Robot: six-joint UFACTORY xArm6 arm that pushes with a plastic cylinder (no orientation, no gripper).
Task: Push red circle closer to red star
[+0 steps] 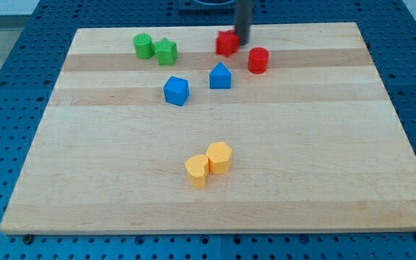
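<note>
The red circle (258,60), a short cylinder, stands near the view's top, right of centre. The red star (227,43) stands up and to the left of it, a small gap apart. My tip (242,42) is against the red star's right side, above and left of the red circle. The rod rises out of the view's top.
A blue pentagon-like block (220,76) and a blue cube (175,91) sit below the red star. A green cylinder (144,45) and green star (166,51) touch at the top left. Two yellow blocks (209,164) touch below centre. The board's top edge (215,27) is close behind the star.
</note>
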